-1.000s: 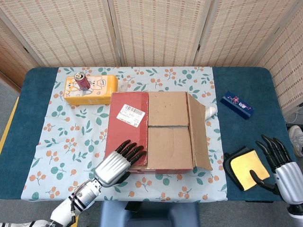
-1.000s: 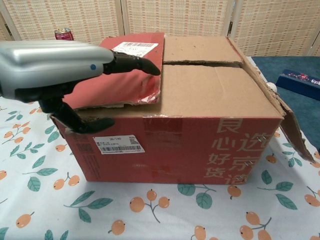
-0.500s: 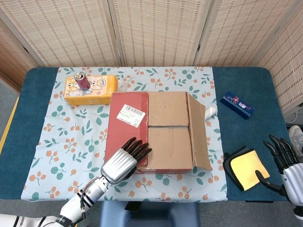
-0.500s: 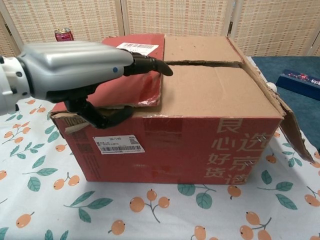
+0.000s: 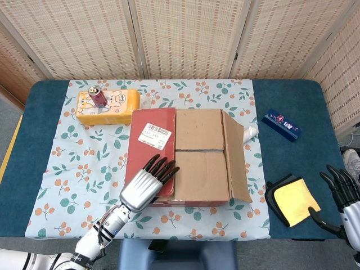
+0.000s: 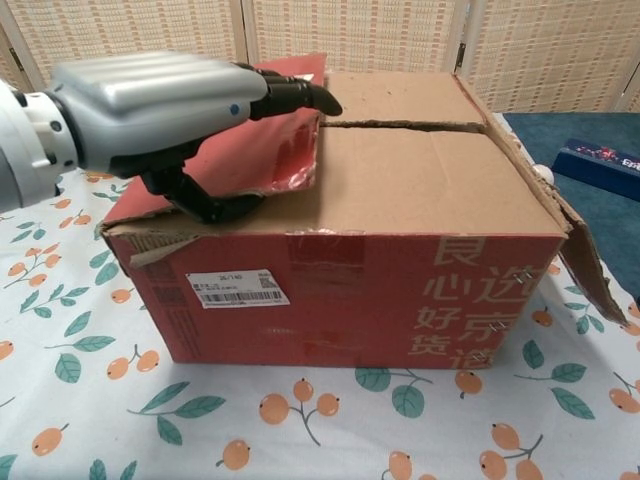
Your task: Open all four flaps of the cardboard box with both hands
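I'm on the rig w/ the cardboard box [image 5: 185,156] as my ref, sat mid-table on the floral tablecloth [image 5: 73,163]. My left hand [image 5: 145,185] is at the box's near-left corner, fingers [image 5: 163,167] stretched out flat over the red left flap [image 5: 151,147]. In chest view the thumb [image 6: 215,208] curls below that flap's near edge, so the flap sits between thumb and fingers; looks like a pinch on it, and the flap's free edge tilts up a bit above the brown panels. Shipping label [image 5: 154,135] on the red flap, far of my fingers. The two brown inner flaps [image 5: 199,152] lie flat, a seam between them. Right flap [image 5: 236,157] is already folded outward, hanging off the box's right side.

My right hand [image 5: 344,205] is well right of the box, at the table's near-right edge, fingers apart, holding nothing. Btw it and the box: a yellow cloth [image 5: 295,201] on a black pad.

Other stuff: yellow cartoon-print pack [image 5: 107,106] beyond the box's far-left corner, w/ a red drink can [image 5: 99,96] standing on it. Small dark blue box [image 5: 281,124] far-right of the box. Something white [image 5: 251,131] peeks out just behind the right flap, can't tell what it is
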